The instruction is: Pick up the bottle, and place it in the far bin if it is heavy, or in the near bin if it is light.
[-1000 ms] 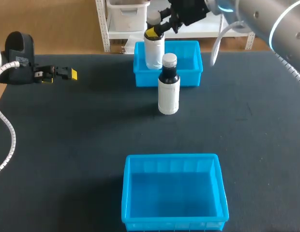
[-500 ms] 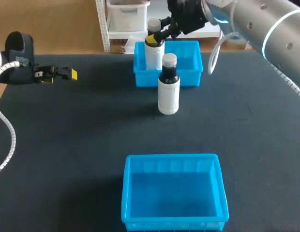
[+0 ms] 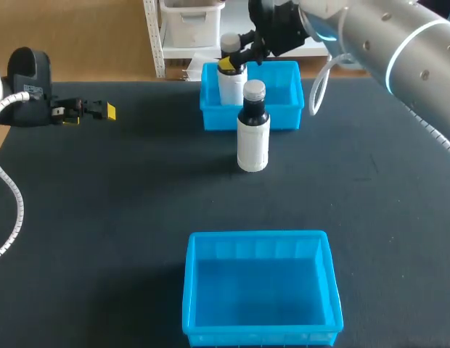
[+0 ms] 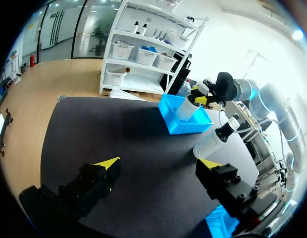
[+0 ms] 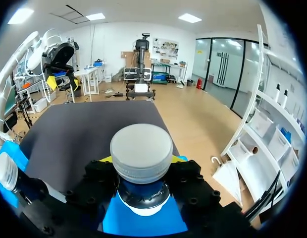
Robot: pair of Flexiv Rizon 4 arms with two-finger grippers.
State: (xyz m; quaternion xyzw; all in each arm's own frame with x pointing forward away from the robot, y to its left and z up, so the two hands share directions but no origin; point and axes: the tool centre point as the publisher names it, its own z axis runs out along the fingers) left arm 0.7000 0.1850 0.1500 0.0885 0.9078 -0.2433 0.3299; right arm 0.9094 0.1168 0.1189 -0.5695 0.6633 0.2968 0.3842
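My right gripper (image 3: 231, 64) is shut on the neck of a white bottle (image 3: 231, 83) with a grey cap, held upright inside the far blue bin (image 3: 283, 109). In the right wrist view the cap (image 5: 141, 150) sits between the fingers of my right gripper (image 5: 141, 161), with the bin (image 5: 143, 223) underneath. A second bottle (image 3: 252, 134), dark-necked with a white label, stands on the table just in front of that bin. The near blue bin (image 3: 192, 290) is empty. My left gripper (image 3: 101, 111) is open at the far left, away from both bottles; in its own view my left gripper (image 4: 160, 163) holds nothing.
The table is a dark mat (image 3: 123, 203). The standing bottle (image 4: 218, 139) is close to the far bin's front wall (image 4: 178, 126). Open mat lies between the two bins and on both sides of them.
My right gripper has lowered the white bottle into the far bin and shifted slightly back. The left arm and the standing bottle have not moved.
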